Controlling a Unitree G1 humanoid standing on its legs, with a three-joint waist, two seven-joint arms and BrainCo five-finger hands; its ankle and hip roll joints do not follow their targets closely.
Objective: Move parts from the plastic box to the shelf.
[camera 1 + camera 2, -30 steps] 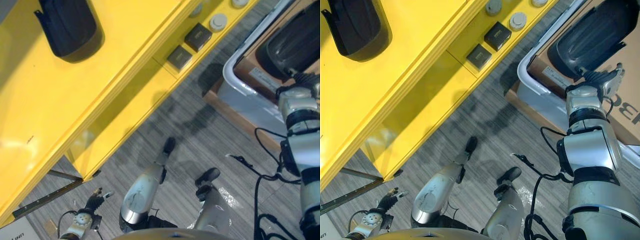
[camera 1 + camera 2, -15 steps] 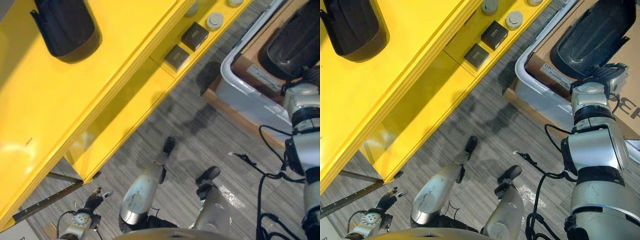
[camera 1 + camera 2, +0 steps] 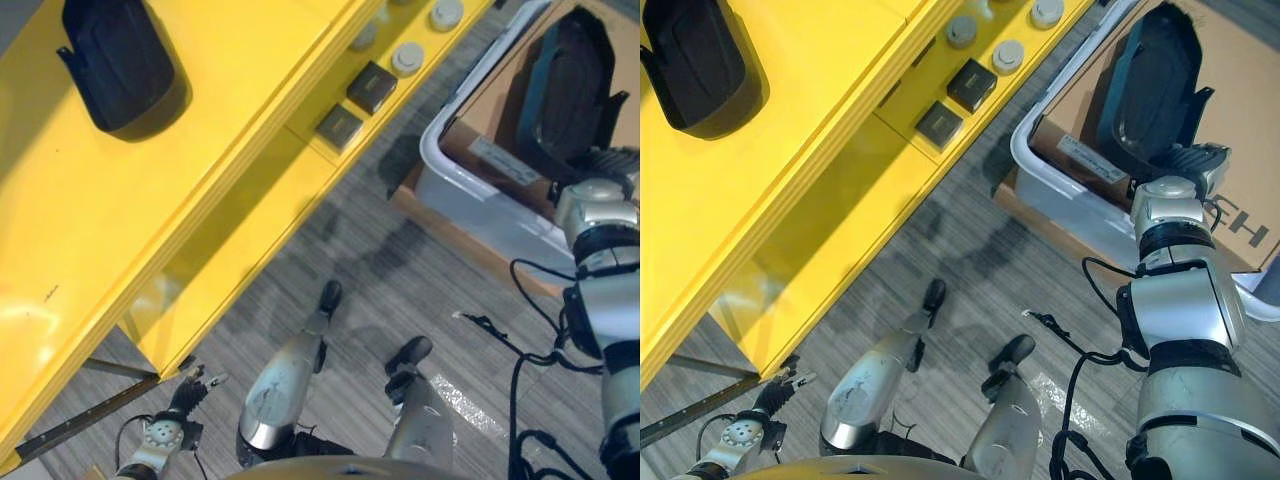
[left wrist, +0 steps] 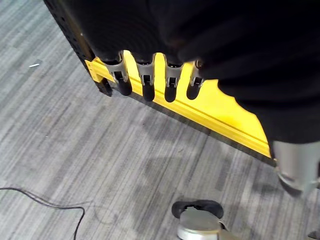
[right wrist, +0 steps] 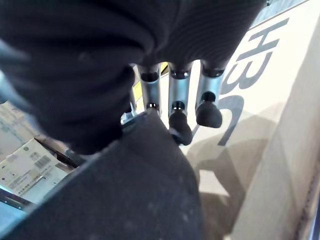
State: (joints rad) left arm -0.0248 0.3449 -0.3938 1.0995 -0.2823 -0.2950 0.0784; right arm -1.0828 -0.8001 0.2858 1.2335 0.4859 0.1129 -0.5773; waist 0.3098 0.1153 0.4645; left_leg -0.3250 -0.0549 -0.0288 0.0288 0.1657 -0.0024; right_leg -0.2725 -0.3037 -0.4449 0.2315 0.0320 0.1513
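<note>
Right hand (image 3: 1188, 160) at near end of black part (image 3: 1147, 92) in plastic box (image 3: 1060, 205), fingers closed round its edge, gripping it; long axis running away from hand; left hand (image 4: 150, 80) relaxed, far off.

The right arm reaches up on the robot's right side, and the right hand (image 3: 1188, 160) sits at its top end with its fingers (image 5: 176, 117) bent round the edge of a black part (image 3: 1145, 90), lifting it. The left arm hangs low at the robot's left side. The left hand (image 3: 190, 392) is down there, its fingers (image 4: 146, 85) loose and holding nothing.
</note>
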